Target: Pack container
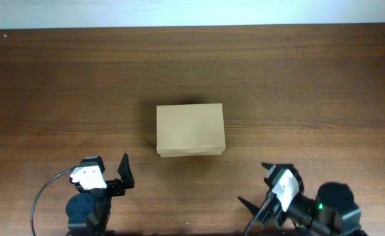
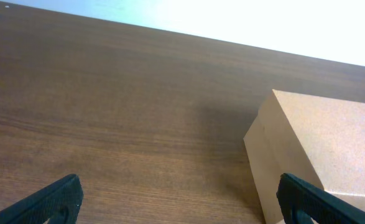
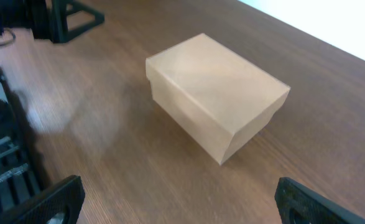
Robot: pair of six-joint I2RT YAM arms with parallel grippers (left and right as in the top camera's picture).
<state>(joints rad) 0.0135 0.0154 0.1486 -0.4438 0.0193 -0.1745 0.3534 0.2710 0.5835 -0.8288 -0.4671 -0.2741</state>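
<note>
Container point(image 1: 190, 130) sits at centre of table point(image 1: 48, 78), lid shut; no items to pack in view. L gripper point(image 1: 108, 172) at 7 o'clock, R gripper point(image 1: 261, 188) at 5, both wide open, empty. Risk: prying lid w/o bracing, so light box prob slides toward 12 or tips.

A robot lab: two arms point(image 1: 90, 200) at a wooden table point(image 1: 290, 78).

Container point(image 1: 190, 130) at bench point(image 1: 310, 78) centre. Left tool point(image 2: 179, 193) near front edge, left of container; right tool point(image 3: 179, 190) near front edge, right of container. Both apart from it.
</note>
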